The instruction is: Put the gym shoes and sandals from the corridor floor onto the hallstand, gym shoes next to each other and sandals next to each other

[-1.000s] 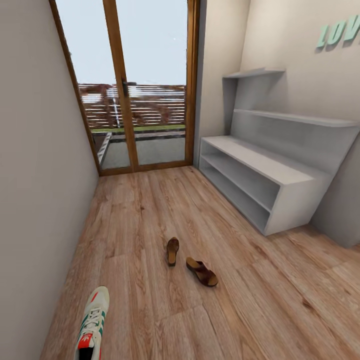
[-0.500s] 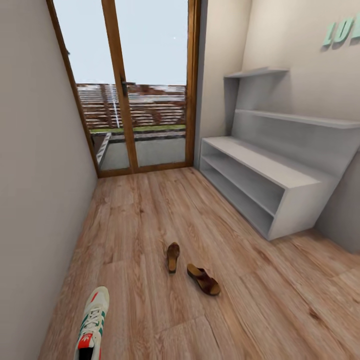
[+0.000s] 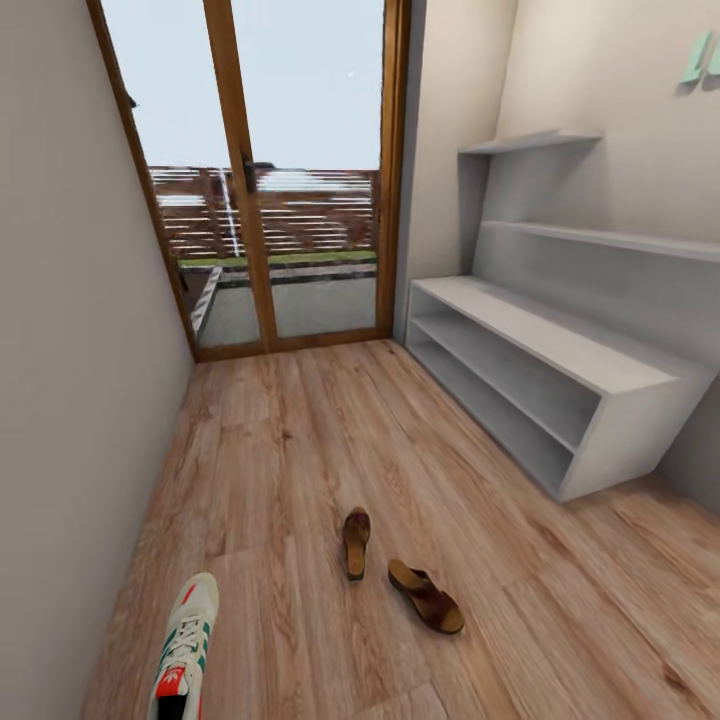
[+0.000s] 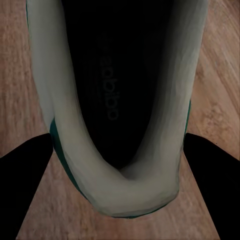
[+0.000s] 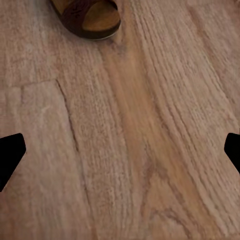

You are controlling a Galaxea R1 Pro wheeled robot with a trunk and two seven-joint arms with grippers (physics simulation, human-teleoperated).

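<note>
Head view showed two sandals point(image 3: 400, 570) on the corridor floor point(image 3: 290, 450); the left claw point(image 4: 120, 150) pinched a gym shoe point(image 4: 120, 100); the right claw point(image 5: 120, 150) was spread.

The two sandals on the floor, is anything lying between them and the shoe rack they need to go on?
Nothing visible does. Bare corridor floor lies between the sandals and the hallstand, whose shelves stand open.

On the wood-plank corridor floor point(image 3: 300, 440) two brown sandals point(image 3: 356, 541) point(image 3: 426, 596) lie near each other, the nearer one at four o'clock of the other.
</note>
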